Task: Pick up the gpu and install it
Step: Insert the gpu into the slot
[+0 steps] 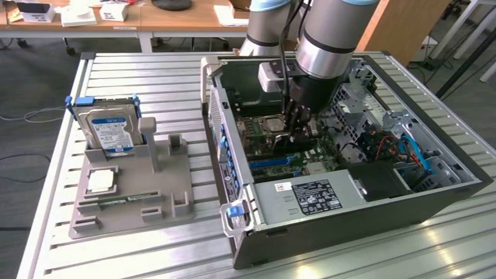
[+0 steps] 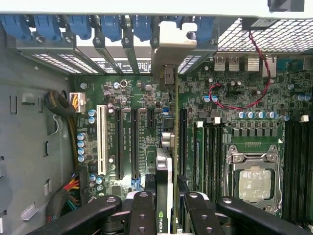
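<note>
From the exterior view, my gripper [image 1: 298,131] was down inside the open computer case [image 1: 434,197], which lay on its side on the slatted table [image 1: 139,75]. It hung over the motherboard, between the rear wall and the power supply [image 1: 306,195]. The hard drive [image 1: 112,131] stood in its grey holder [image 1: 171,192], well apart from me on the exterior view's left. I could not pick the card out from the dark parts under my wrist there.

From the wrist view, I had the gpu [image 2: 165,171] pinched edge-on between my fingers [image 2: 142,210], jaws partly closed on its two faces. The card ran away from me across the board, and its metal bracket [image 2: 172,46] sat at the rear openings, just beside the blue latches [image 2: 112,27]. Its lower edge lay between the black expansion slots [image 2: 119,142] and the memory slots [image 2: 205,152]. I could not tell whether it was already seated or only hovering above its slot.

As I judged it, this step depended on squareness. The card had to stand upright to the board, with its length parallel to the slot and the bracket foot lined up with its opening. Pressure should go straight down and evenly, since a tilt could jam one corner. The red wire [image 2: 234,98] and the small capacitors [image 2: 82,144] looked clear of my path, though I reckoned any sideways drift was a risk.
</note>
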`<move>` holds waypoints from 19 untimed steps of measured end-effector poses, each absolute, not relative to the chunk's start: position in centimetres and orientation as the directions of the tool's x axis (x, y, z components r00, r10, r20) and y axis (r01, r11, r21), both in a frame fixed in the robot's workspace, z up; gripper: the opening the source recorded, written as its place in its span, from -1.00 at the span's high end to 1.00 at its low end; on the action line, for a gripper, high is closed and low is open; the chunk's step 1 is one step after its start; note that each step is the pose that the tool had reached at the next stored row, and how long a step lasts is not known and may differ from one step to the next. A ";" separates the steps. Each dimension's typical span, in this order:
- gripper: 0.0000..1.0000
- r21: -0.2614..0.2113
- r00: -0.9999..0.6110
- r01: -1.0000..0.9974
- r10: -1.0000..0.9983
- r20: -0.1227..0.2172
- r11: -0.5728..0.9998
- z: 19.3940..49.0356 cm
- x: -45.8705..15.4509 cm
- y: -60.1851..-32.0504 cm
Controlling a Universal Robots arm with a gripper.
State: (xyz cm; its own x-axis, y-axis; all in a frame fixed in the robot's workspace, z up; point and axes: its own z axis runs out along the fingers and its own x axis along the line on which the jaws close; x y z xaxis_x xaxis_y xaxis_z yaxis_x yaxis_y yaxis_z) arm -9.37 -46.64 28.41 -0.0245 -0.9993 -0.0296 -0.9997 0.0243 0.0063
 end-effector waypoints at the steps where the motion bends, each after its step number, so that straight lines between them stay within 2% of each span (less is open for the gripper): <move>1: 0.47 0.006 -0.025 -1.000 -0.999 -0.030 0.024 28.4 -9.4 -46.6; 19: 0.47 0.006 -0.025 -1.000 -0.999 -0.030 0.024 27.9 -9.5 -46.6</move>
